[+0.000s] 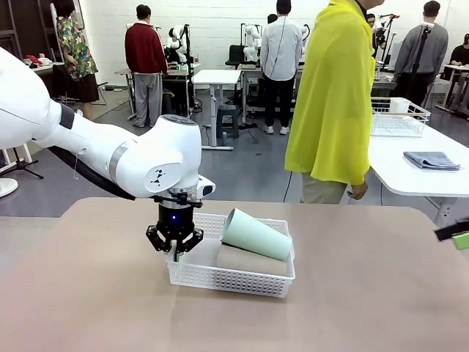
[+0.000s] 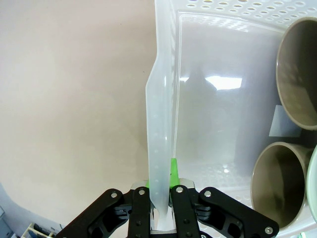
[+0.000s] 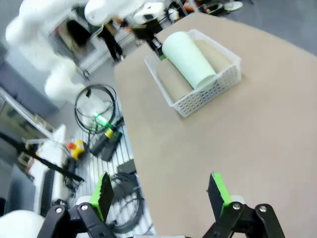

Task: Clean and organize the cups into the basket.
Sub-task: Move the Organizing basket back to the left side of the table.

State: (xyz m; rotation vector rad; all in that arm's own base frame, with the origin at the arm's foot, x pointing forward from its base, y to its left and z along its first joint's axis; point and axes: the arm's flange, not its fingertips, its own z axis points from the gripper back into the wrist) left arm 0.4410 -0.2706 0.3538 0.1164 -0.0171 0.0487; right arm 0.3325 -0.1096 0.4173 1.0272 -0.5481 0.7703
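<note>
the basket (image 1: 233,279) is pinched at its left end wall by the left gripper (image 2: 161,196), jaws clenched on the rim. its long axis is stretched rightward from that grip, toward the right gripper (image 3: 161,196), which is held spread and empty, well apart. the mint cup (image 1: 256,235) is laid across two tan cups (image 2: 280,186) inside. no legible writing is seen.

Even overhead lighting, bright room, soft shadows only. Front view sharp near, slightly soft at the back. Left wrist: white glare patch on the basket (image 2: 208,99) floor, its rim blurred close to the lens, strong wide-angle bend. Right wrist: motion-blurred throughout, tilted, edges stretched, end effector (image 3: 161,196) pads soft; bench (image 3: 247,139) evenly lit.
</note>
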